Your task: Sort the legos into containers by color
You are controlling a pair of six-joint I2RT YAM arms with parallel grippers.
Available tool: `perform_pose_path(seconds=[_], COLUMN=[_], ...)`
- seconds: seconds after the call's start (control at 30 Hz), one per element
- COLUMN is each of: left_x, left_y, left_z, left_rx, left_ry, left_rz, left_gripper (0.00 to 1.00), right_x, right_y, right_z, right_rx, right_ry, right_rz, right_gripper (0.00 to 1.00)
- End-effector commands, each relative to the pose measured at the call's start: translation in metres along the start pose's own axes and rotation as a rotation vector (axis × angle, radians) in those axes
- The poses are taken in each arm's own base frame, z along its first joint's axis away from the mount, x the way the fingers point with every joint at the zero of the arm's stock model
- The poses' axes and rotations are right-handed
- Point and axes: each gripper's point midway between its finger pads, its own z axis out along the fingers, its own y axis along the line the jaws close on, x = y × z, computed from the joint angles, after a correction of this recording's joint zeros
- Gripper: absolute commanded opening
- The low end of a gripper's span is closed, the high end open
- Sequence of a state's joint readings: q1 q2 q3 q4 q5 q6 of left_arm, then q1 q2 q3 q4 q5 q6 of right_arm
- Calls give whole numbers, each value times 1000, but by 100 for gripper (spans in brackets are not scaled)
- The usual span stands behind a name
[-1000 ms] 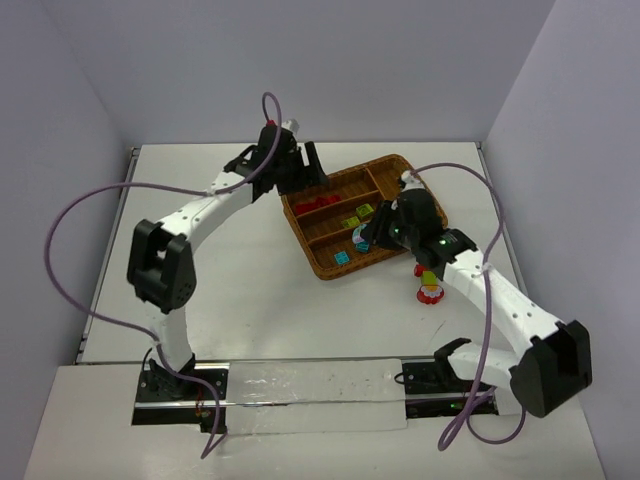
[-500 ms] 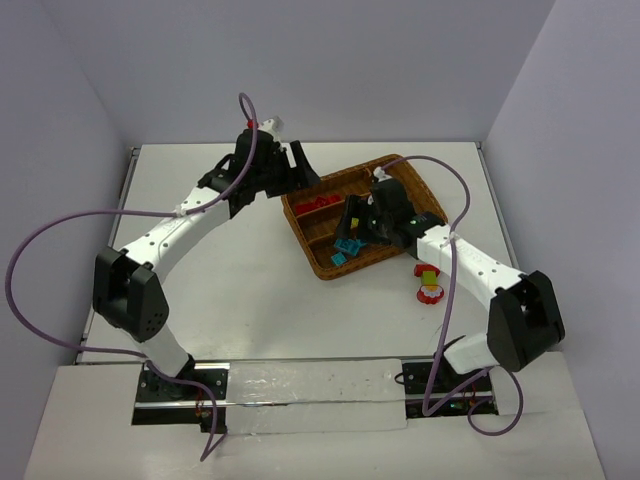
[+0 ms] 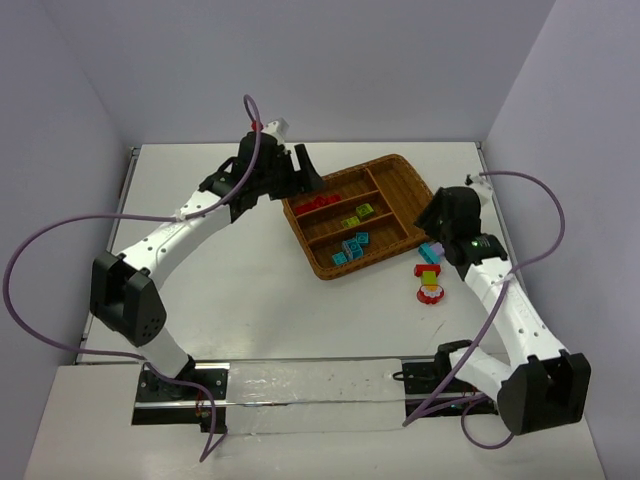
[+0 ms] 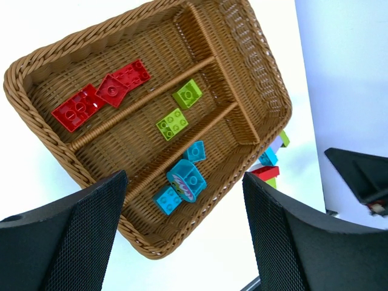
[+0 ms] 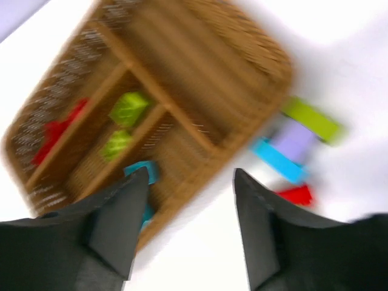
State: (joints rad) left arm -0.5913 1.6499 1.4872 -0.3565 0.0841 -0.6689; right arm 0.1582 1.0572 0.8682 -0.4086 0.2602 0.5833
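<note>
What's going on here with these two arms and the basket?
Toy bricks are being sorted by colour into a wicker tray. Red bricks lie in one long slot, green bricks in the middle one, blue bricks in the third; the end slot is empty. A few loose bricks lie on the table right of the tray. The right tool hangs open near them, holding nothing. The left tool is open and empty by the tray's far corner.

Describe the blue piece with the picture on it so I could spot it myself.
Find the brown wicker tray. One long slot holds three blue bricks, next to the slot with the green ones. Take the middle brick of the three: it is the only one with a colourful printed picture on its side.
</note>
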Motion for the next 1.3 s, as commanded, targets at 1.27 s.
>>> perform_pose_path(seconds=[1.27], left_x=[-11], left_y=[-36], left_z=[-30], left_rx=[137], left_ry=[-52], left_rz=[44], left_gripper=[82], right_x=[161], right_y=[-20], right_z=[8], right_rx=[-21], right_ry=[341], right_rz=[98], right_gripper=[92])
